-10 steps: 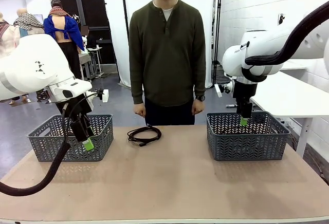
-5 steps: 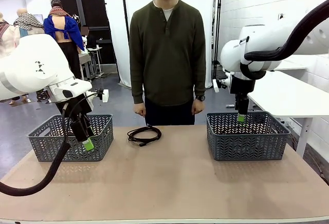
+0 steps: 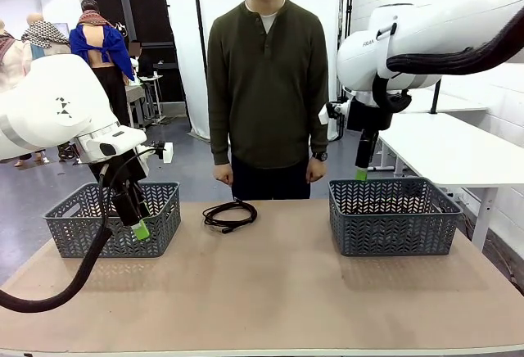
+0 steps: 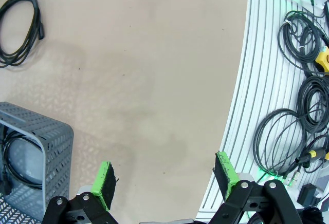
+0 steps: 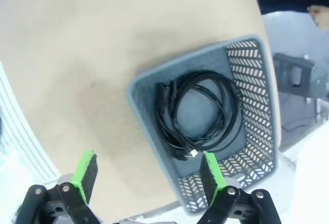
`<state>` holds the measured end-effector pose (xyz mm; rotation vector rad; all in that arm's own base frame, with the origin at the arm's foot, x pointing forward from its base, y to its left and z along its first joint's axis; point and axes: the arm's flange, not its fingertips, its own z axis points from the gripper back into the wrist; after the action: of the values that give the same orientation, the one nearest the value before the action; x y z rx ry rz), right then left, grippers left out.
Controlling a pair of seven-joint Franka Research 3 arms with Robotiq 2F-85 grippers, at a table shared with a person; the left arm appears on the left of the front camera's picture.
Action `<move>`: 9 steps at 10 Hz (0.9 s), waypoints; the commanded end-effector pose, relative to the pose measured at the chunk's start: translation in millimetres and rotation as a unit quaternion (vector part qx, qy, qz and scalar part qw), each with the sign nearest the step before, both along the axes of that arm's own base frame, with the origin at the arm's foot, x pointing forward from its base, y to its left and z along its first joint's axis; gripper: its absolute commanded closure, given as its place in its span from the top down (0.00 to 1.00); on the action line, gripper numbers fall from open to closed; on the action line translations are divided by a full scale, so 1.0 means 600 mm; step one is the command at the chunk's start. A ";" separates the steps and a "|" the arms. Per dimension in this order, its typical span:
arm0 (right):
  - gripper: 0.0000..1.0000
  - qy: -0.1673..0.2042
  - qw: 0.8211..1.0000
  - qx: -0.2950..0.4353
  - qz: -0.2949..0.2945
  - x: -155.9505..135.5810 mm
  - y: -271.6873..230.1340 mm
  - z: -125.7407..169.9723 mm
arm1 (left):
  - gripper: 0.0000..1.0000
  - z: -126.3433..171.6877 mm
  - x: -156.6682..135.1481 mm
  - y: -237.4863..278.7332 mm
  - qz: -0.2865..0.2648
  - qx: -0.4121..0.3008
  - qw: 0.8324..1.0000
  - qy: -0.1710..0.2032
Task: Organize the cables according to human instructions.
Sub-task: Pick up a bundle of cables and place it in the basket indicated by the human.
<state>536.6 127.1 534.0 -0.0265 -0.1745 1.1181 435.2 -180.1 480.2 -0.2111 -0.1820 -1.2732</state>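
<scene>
**Cables: three in sight, one on the bench and two in baskets**

Three black cables show. The first cable point(image 3: 230, 214) lies coiled on the bare bench point(image 3: 270, 291) near its far edge. It sits between the two baskets and just in front of the person point(image 3: 266, 87). The second cable point(image 5: 198, 113) lies in a flat loop on the floor of the right basket point(image 3: 393, 230), with its plugs along one side of the loop. The third cable point(image 4: 5, 180) seems to lie in the left basket point(image 3: 78, 238). Only a dark arc of it shows past the wall, so I cannot say it is a whole bundle.

There are two grey lattice baskets, one toward each end of the bench. From the front their walls hide what is inside.

There are two claws, both spread wide with nothing between the pads. The left claw point(image 3: 141, 230) hangs low at the near right corner of the left basket, over bare bench just beside it. Its arm and a thick black hose point(image 3: 74, 279) cover part of that basket from the front. The right claw point(image 3: 360, 174) hangs above the near side of the right basket, clear of the rim.

One person stands at the far side, arms down, with both hands near the bench edge.

Past the bench's near edge, several other cords point(image 4: 288, 136), some with yellow plugs, lie on a ribbed white surface.
</scene>
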 end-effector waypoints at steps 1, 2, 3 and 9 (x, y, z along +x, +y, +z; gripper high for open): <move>1.00 -0.023 0.999 0.040 -0.016 -0.050 0.026 -0.022 | 1.00 0.001 0.000 0.000 0.002 -0.001 1.000 -0.005; 1.00 -0.029 0.998 0.060 -0.007 -0.070 0.044 -0.024 | 1.00 0.001 0.000 0.000 0.002 -0.001 1.000 -0.005; 1.00 -0.053 0.996 0.074 -0.002 -0.085 0.060 -0.027 | 1.00 0.001 0.000 0.000 0.002 -0.001 1.000 -0.005; 1.00 -0.064 0.992 0.111 0.010 -0.162 0.128 -0.072 | 1.00 0.001 0.000 0.000 0.002 -0.001 1.000 -0.005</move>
<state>450.8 206.3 497.7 0.0895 -0.3800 1.1335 435.2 -180.1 480.2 -0.2111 -0.1821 -1.2733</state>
